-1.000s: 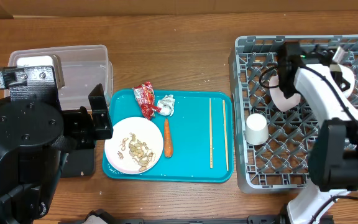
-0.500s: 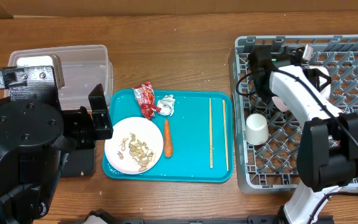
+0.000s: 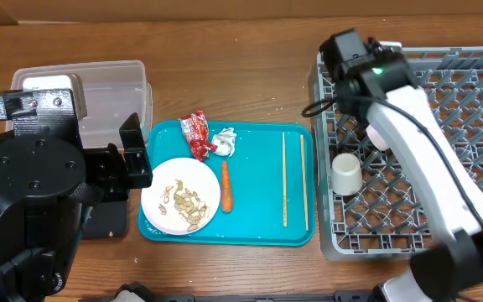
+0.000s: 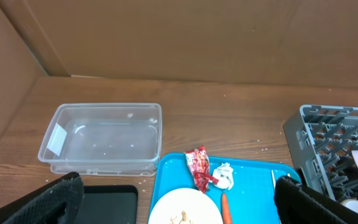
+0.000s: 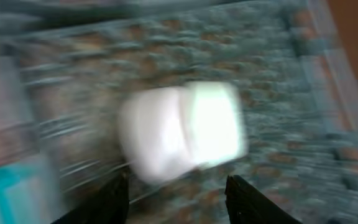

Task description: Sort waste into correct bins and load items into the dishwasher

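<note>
Right claw (image 5: 176,183) open, empty | left claw (image 4: 176,186) open | cup (image 3: 346,174), bowl (image 3: 380,136) in dish rack (image 3: 476,67) | plate (image 3: 152,210), chopsticks (image 3: 284,176), wrapper (image 3: 196,134), tissue (image 3: 225,141), carrot (image 3: 225,186), scraps (image 3: 187,205) unsorted

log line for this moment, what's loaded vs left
left gripper: open | right gripper: open, above rack | cup: in rack | plate, chopsticks, wrapper, tissue, carrot: on teal tray

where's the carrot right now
In the overhead view the carrot lies on the teal tray, just right of the white plate and below the crumpled tissue, with the chopsticks further to its right.
</note>
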Robot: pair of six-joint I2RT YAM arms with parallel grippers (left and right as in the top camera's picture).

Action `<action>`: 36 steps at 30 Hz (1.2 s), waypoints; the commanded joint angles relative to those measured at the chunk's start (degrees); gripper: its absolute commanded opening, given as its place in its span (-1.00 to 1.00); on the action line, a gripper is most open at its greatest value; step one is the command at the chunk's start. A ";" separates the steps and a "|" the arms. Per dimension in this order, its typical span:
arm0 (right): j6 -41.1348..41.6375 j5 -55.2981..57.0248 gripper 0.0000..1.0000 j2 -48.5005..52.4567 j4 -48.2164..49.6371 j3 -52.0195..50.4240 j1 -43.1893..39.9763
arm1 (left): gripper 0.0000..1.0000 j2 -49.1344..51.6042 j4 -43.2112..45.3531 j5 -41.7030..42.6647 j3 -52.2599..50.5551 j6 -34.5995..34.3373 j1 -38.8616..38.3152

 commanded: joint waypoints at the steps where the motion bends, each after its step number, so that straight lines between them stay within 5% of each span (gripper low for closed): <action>1: -3.87 -33.07 0.04 -5.88 0.48 2.56 2.62 | 1.00 0.20 0.00 -1.03 0.22 -1.40 0.35; 7: -0.13 -40.48 -0.01 -4.90 -0.87 -4.50 8.85 | 1.00 0.20 0.00 -1.03 0.22 -1.40 0.35; 15: 8.72 -34.97 -0.17 -2.51 17.70 -28.17 18.32 | 1.00 0.20 0.00 -1.03 0.22 -1.40 0.35; 27: 8.24 -32.92 -0.18 3.93 30.34 -39.23 18.86 | 1.00 0.20 0.00 -1.03 0.22 -1.40 0.35; 34: 8.04 -33.31 -0.88 4.33 30.99 -39.21 18.86 | 1.00 0.20 0.00 -1.01 0.22 -1.40 0.35; 36: 8.04 -33.20 -0.92 4.31 29.88 -38.51 18.86 | 1.00 0.20 0.00 -1.03 0.22 -1.40 0.35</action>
